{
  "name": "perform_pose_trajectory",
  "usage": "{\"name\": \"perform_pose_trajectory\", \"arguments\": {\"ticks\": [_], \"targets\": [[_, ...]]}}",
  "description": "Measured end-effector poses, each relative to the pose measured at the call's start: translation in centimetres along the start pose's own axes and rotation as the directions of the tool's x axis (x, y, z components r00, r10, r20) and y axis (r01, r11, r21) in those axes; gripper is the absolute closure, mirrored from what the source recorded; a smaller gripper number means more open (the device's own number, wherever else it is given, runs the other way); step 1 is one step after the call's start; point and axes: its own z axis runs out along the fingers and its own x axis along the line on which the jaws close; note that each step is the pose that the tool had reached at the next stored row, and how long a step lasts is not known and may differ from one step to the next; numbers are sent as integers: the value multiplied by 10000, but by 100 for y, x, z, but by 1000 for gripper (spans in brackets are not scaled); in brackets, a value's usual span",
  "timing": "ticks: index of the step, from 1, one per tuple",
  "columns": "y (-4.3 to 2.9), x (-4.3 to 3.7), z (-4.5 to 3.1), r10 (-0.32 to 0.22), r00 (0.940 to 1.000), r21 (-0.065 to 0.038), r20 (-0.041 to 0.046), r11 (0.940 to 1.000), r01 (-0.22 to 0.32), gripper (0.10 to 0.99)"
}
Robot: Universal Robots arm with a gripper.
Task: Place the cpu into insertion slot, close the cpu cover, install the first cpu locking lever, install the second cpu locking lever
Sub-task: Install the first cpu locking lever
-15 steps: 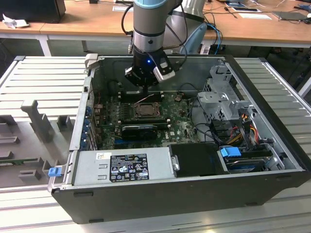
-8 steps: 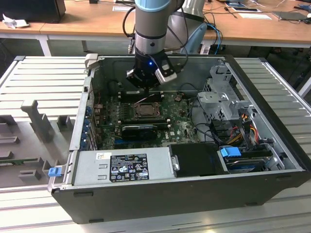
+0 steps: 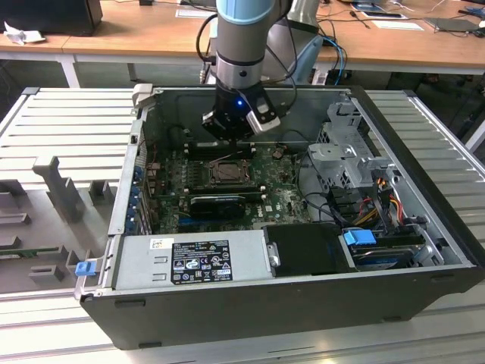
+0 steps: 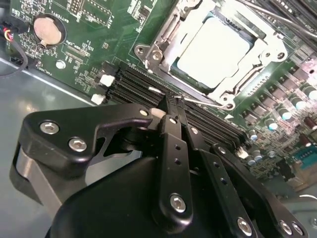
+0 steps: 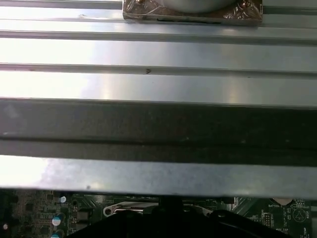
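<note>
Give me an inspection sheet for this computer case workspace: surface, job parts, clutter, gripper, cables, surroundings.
Surface: ribbed metal table carrying the open computer case.
Job's things: cpu seated in the insertion slot; cpu cover down around it; thin locking lever along the socket's edge.
Clutter: long black card, power supply, coin battery.
Grippers: gripper shut, tips at the lever's end.
Cables: coloured wire bundle beside the drive cage; black cable along the arm.
Surroundings: wooden desks behind; grey fixture on the exterior view's left.
</note>
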Motion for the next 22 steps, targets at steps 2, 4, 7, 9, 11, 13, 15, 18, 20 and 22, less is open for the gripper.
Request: {"name": "perform_pose_trajectory", "arguments": {"ticks": [2,4,7,9,11,13,15,18,20,22], "targets": [[-3,-30,18,-2,10000,0,-1,10000,2,980],[-5,-37,34,-1,10000,-1,0,10000,1,980],[-9,-44,62,0,10000,0,-1,10000,0,980],[-11,-46,79,0,10000,4,0,10000,0,980],[-12,-48,88,0,10000,33,-1,10000,0,980],[-13,-50,100,0,10000,69,-2,10000,0,980],[-14,-52,106,0,10000,89,-4,10000,0,980],[-16,-56,120,0,10000,129,-4,9999,0,980],[-18,-57,132,1,10000,148,-4,9999,-1,980],[-19,-59,144,-1,10000,166,-5,9999,1,980]]}}
